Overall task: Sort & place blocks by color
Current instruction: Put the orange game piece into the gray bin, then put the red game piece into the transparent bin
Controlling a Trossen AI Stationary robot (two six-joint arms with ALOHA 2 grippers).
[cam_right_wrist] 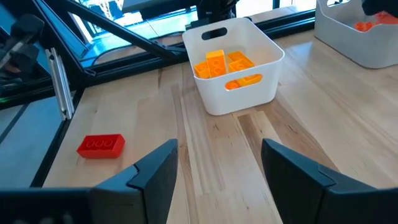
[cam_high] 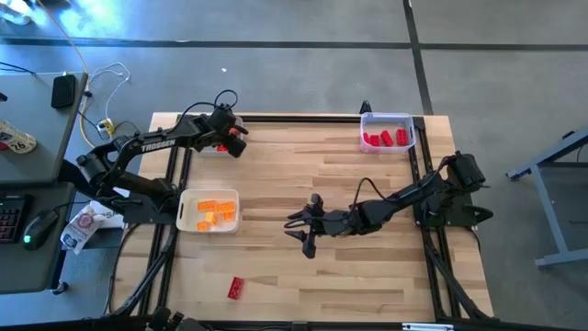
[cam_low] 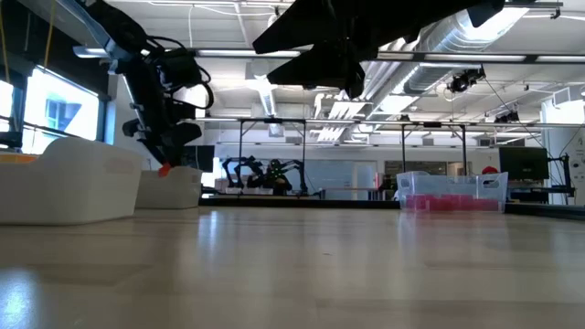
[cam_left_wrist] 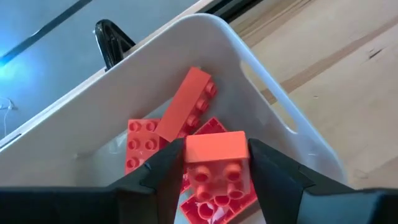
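Observation:
My left gripper (cam_left_wrist: 214,165) hangs over a white tray (cam_left_wrist: 273,99) at the table's far left, shut on an orange-red block (cam_left_wrist: 214,155). Several more orange-red blocks (cam_left_wrist: 186,106) lie in that tray. A second white tray (cam_high: 209,210), near the left edge, holds several orange blocks (cam_right_wrist: 224,65). A clear tray (cam_high: 386,133) at the far right holds red blocks. One red block (cam_high: 236,288) lies flat on the table near the front edge. My right gripper (cam_high: 308,230) hovers open over the table's middle, with nothing between its fingers. My left gripper has the orange-red block's two opposite sides (cam_left_wrist: 186,158) between its two fingers, which slant down from above. The block is clear of the tray's blocks below it, with its studded face (cam_left_wrist: 217,177) turned toward the wrist. In the low view it shows just above the tray's rim (cam_low: 164,170).
Bare wood lies between the trays and around the lone red block. A dark frame rail (cam_high: 303,118) runs along the far edge. Left of the table a desk holds a mouse (cam_high: 37,228) and cables.

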